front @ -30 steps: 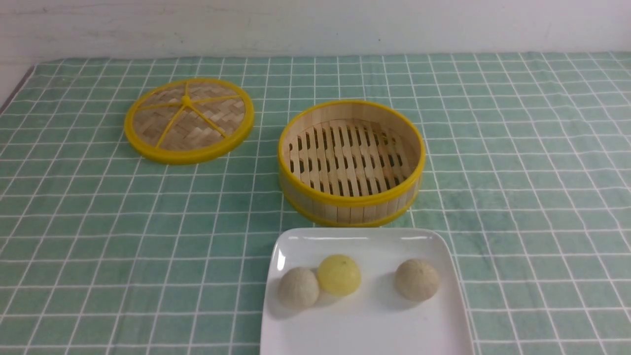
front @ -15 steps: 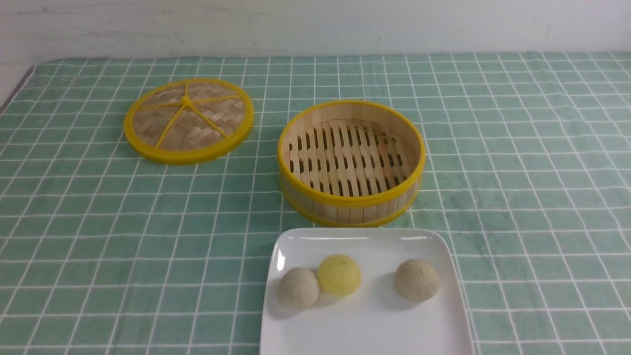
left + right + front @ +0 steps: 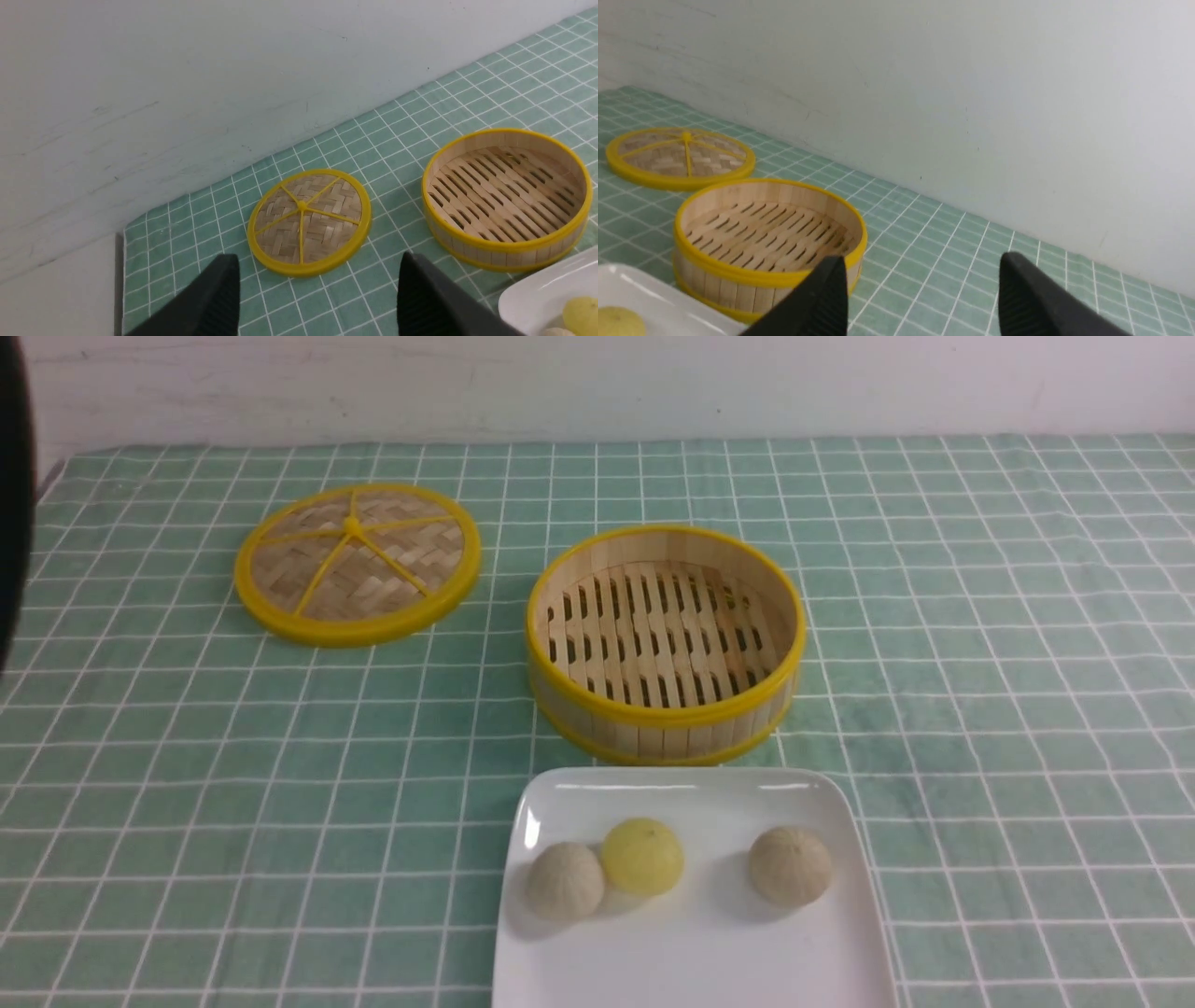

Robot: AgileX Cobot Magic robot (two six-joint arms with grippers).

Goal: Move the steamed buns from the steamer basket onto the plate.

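All three steamed buns lie on the white plate (image 3: pixel 700 952) at the front: a beige one (image 3: pixel 565 880) touching the yellow one (image 3: pixel 641 856), and another beige one (image 3: pixel 790 866) apart to the right. Just behind the plate the steamer basket (image 3: pixel 665 714) stands with nothing in it. In the left wrist view my left gripper (image 3: pixel 317 280) is open and holds nothing, high above the cloth, facing the lid and basket (image 3: pixel 507 200). My right gripper (image 3: pixel 920 280) is open too, above the cloth on the basket's (image 3: pixel 768 238) right side. The front view shows neither gripper.
The flat woven lid (image 3: pixel 358 563) lies on the green checked cloth at the back left. A dark part of the left arm (image 3: pixel 14 504) shows at the front view's left edge. A pale wall runs behind the table.
A dark part of the left arm has come into the front view at its left edge. Buns, plate, basket and lid have not moved.
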